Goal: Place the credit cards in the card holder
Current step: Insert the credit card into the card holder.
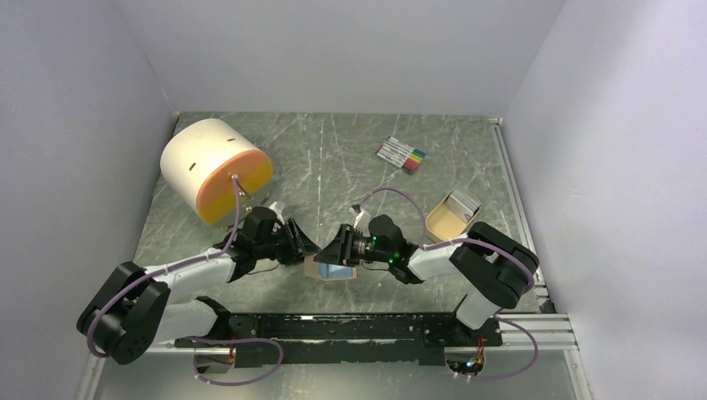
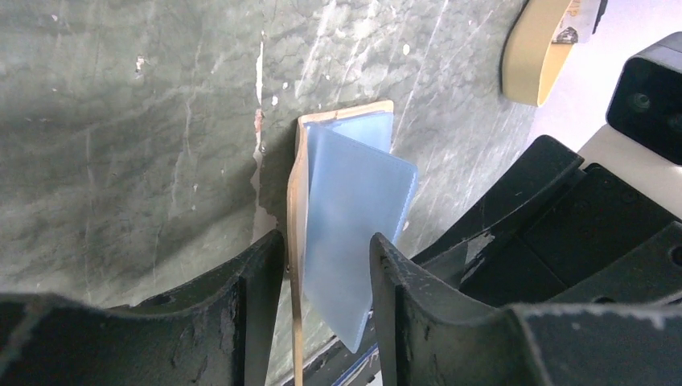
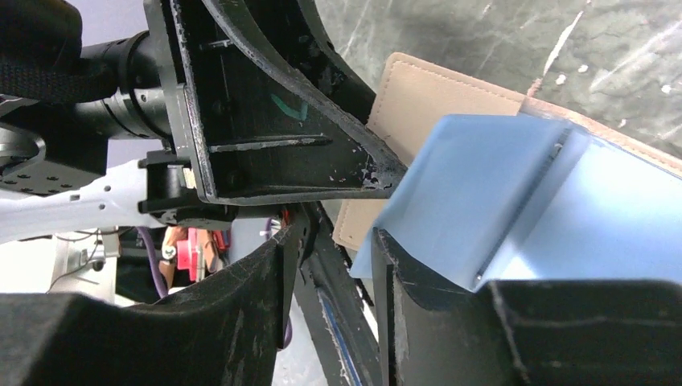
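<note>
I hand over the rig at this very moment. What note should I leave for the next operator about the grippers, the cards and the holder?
Left gripper: open, its fingers either side of the holder and its blue sleeves, not clamping them.
Right gripper: open, at the edge of the sleeves, holding nothing.
Holder: lies open between the two grippers.
Cards: in the tray on the right.
Done: holder is open.
Left: pick up each card and slide it into a sleeve.

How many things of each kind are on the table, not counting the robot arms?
Card holder: 1
Card stack: 1
Tan tray: 1
Marker pen bundle: 1
White and orange drum: 1
Total: 5
</note>
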Motion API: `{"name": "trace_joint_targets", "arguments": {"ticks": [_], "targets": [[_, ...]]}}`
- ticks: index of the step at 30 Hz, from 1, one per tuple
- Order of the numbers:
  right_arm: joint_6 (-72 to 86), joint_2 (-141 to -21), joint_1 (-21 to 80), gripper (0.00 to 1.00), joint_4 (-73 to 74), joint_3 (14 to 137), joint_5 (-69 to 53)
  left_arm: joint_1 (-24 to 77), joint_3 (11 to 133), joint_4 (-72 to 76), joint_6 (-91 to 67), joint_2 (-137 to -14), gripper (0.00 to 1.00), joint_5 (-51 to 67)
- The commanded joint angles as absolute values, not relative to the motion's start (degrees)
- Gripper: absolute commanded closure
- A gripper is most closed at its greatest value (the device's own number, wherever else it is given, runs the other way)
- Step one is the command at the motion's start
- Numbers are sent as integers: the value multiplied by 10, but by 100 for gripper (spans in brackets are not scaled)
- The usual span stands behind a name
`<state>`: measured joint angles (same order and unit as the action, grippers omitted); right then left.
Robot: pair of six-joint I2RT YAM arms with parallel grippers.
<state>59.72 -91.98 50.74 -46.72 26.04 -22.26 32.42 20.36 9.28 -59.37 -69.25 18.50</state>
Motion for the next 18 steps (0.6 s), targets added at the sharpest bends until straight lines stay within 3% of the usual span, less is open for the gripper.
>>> {"name": "trace_joint_targets", "arguments": {"ticks": [1, 6, 13, 18], "targets": [[582, -931, 509, 60, -521, 250, -239, 320, 195, 137, -610, -666, 51, 208], [591, -951, 509, 74, -558, 241, -250, 318, 179, 191, -627, -665, 50, 238], [587, -963, 509, 75, -567, 239, -251, 318, 184, 192, -613, -690, 52, 246], [564, -931, 508, 72, -522, 240, -243, 318, 202, 137, -581, -698, 59, 219]]}}
